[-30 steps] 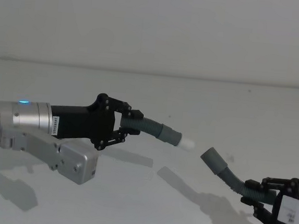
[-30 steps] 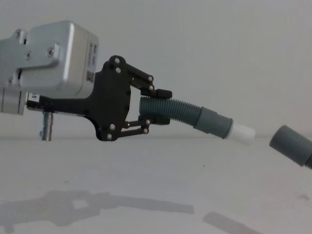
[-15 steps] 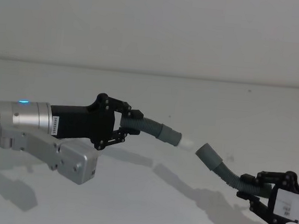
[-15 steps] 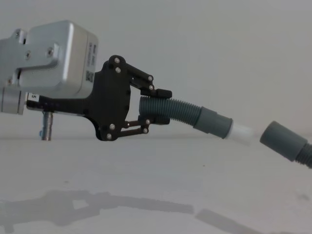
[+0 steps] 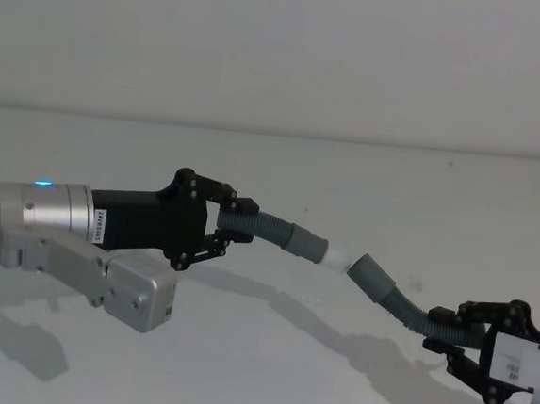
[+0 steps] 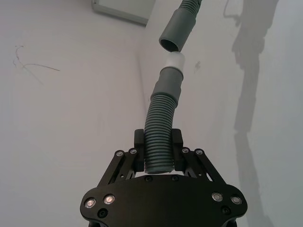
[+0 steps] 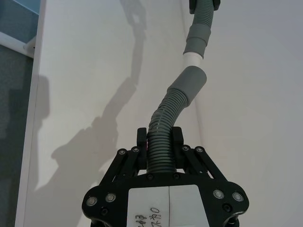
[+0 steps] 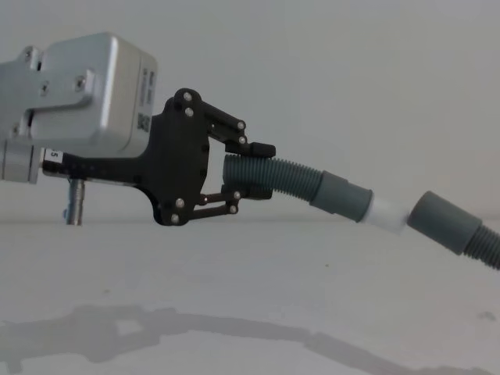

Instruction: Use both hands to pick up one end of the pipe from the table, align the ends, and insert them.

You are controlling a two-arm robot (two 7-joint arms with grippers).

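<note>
Plain cuff (image 5: pixel 370 275) moved up to white tip (image 5: pixel 335 258); both end effectors grip pipe (image 5: pixel 266 224).

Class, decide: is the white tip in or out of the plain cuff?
Mostly out: the white tip shows nearly whole, just meeting the plain cuff.

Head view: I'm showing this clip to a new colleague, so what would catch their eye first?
Mid-air above the plain white table, two smooth grey cuffs meet: the narrow white tip of the left cuff sits right at the mouth of the plain cuff. Each black linkage hand clamps the dark grey corrugated hose behind its cuff, the left hand at centre-left, the right hand low at the right edge.
</note>
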